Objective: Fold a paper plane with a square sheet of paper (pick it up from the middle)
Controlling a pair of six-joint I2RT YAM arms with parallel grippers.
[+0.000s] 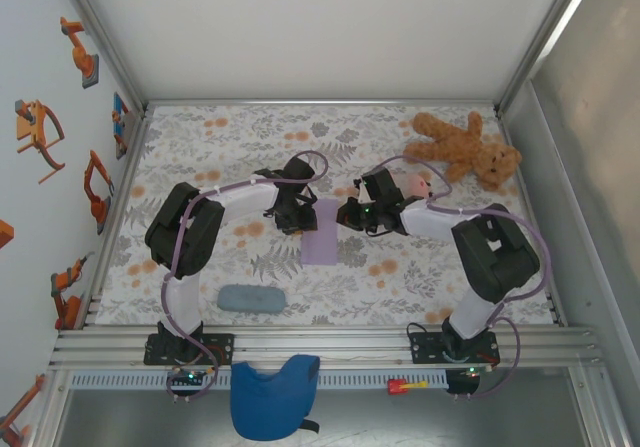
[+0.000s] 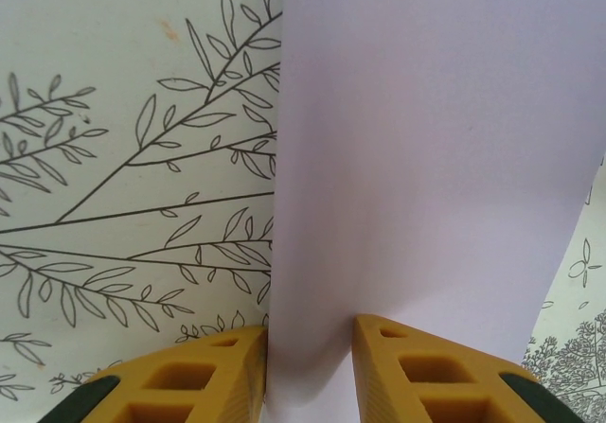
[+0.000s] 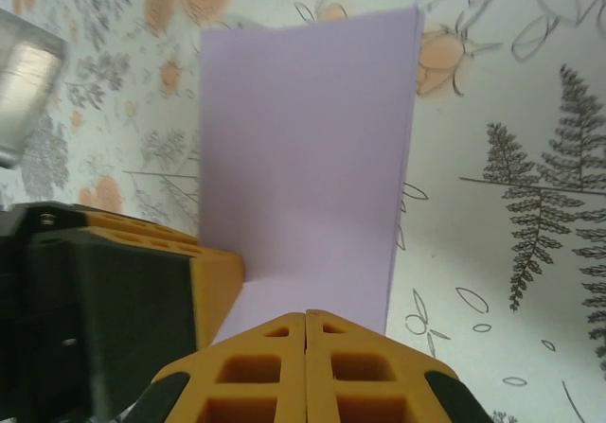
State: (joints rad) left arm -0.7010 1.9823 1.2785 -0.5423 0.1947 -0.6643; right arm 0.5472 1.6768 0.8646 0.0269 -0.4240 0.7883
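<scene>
Lying near the middle of the floral worktop (image 1: 250, 137), the square sheet of paper (image 1: 320, 235), pale lavender and folded into a narrow oblong, is flanked by both arms. The left gripper (image 2: 312, 338) is held partly spread, with the sheet's edge between its fingers. The right gripper (image 3: 305, 321) is pressed together at the opposite edge; whether paper is caught cannot be told.

top external: high overhead, whole table (image 1: 300, 132) | wrists: close, facing down | shared: square sheet of paper (image 1: 320, 232)
</scene>
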